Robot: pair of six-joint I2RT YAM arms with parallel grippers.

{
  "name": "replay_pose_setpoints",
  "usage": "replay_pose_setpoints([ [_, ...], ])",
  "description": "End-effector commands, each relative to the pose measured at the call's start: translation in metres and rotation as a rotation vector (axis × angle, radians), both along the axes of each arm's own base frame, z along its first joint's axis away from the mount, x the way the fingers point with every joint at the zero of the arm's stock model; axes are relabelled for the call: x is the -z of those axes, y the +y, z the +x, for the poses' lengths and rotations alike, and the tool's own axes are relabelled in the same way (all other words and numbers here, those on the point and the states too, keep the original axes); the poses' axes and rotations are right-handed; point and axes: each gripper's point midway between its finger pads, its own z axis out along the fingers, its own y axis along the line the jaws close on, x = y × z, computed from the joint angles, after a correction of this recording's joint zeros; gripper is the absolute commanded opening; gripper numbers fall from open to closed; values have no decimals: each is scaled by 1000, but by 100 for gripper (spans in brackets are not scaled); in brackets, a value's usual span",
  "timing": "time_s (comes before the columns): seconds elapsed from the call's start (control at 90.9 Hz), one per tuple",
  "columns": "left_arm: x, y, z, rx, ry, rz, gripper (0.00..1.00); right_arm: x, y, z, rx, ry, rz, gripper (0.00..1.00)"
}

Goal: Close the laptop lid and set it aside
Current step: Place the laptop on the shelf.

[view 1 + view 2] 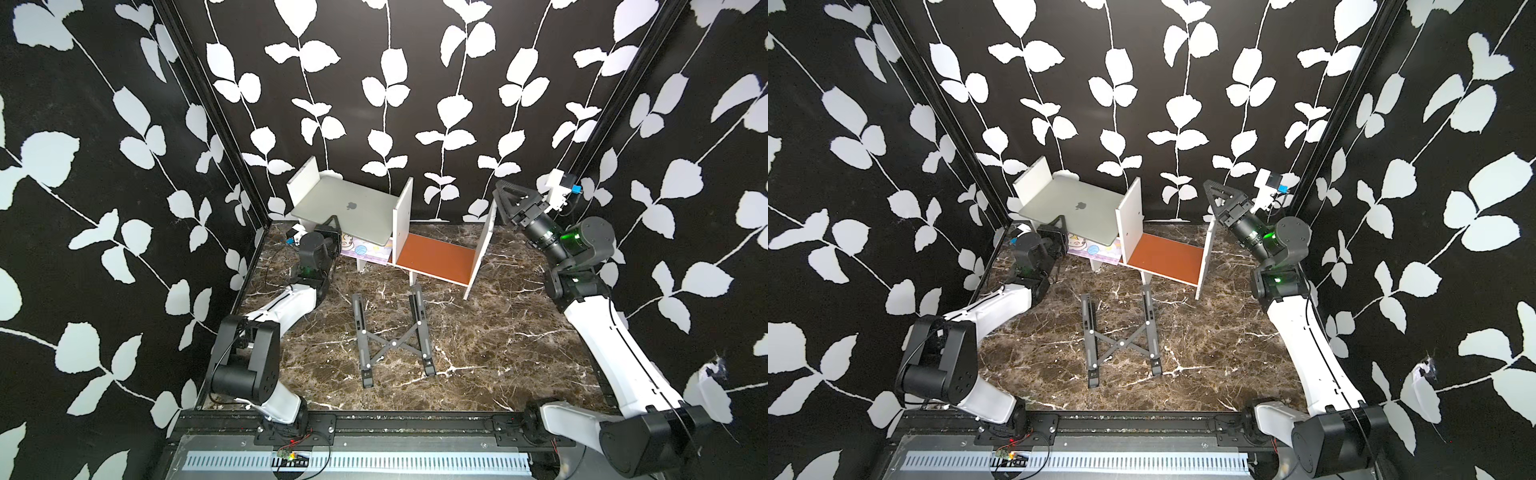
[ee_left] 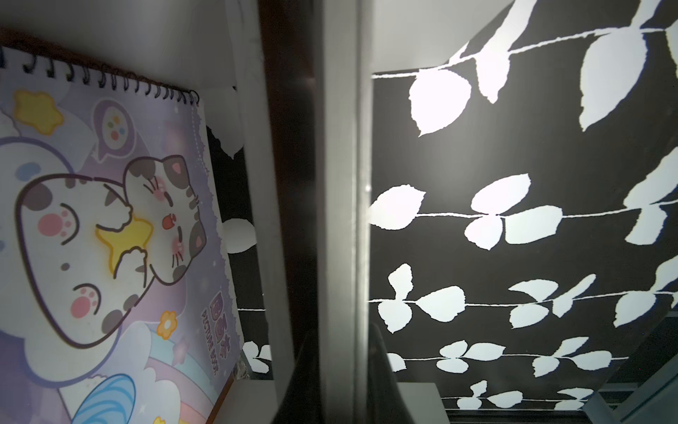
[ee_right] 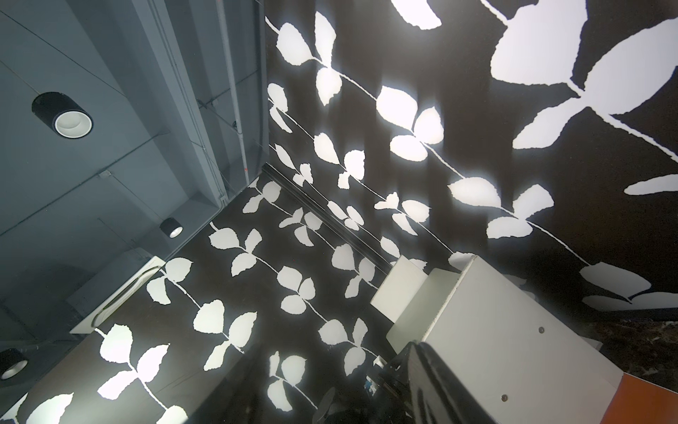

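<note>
The silver laptop (image 1: 349,208) (image 1: 1075,208) is folded flat, with the laptop lid (image 1: 374,199) down and its dark apple logo facing up. It sits level in the left bay of a white rack, above a cartoon notebook (image 1: 365,251). My left gripper (image 1: 334,221) (image 1: 1061,221) is shut on the laptop's near edge. In the left wrist view that edge is a grey band (image 2: 341,220) between the two dark fingers (image 2: 381,370). My right gripper (image 1: 505,193) (image 1: 1212,193) is raised at the back right, open and empty, its fingers (image 3: 425,363) beside the rack's panel.
The white rack has a left panel (image 1: 303,183), a middle divider (image 1: 402,212), an orange shelf board (image 1: 436,257) and a right panel (image 1: 482,253). A black X-shaped folding stand (image 1: 392,343) lies on the marble table (image 1: 498,353). Patterned walls close in three sides.
</note>
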Motion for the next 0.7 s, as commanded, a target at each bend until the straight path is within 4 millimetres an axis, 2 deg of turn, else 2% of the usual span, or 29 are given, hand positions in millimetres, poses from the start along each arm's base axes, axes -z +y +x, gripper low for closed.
replay_pose_setpoints([
  [0.0, -93, -7, -18, 55, -288, -73, 0, -13, -4, -10, 12, -58, 4, 62],
  [0.176, -76, -6, -17, 49, -238, -66, 0, -12, -3, -9, 7, -56, 5, 63],
  [0.352, -60, -4, -19, 42, -195, -63, 28, -11, -3, -9, 6, -55, 6, 62],
  [0.528, -52, -3, -20, 41, -175, -54, 46, -12, -3, -10, 5, -58, 5, 62],
  [0.693, -44, -3, -23, 40, -142, -32, 69, -11, -3, -11, 7, -57, 3, 62],
])
